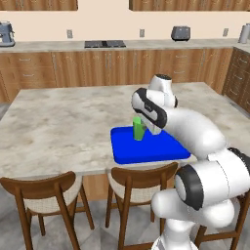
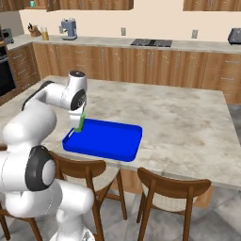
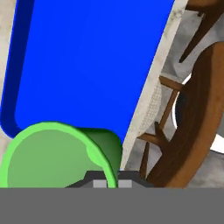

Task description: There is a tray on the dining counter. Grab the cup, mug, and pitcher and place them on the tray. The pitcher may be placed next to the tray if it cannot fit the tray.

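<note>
Your gripper (image 3: 109,183) pinches the bright green handleless cup's (image 1: 138,129) rim above the flat blue tray's (image 1: 161,151) left end on the marble dining counter (image 1: 63,122); release early and it could tip.

No text, label, brand, number or sign can be read in any of the pictures; every surface is plain and unlettered.
</note>
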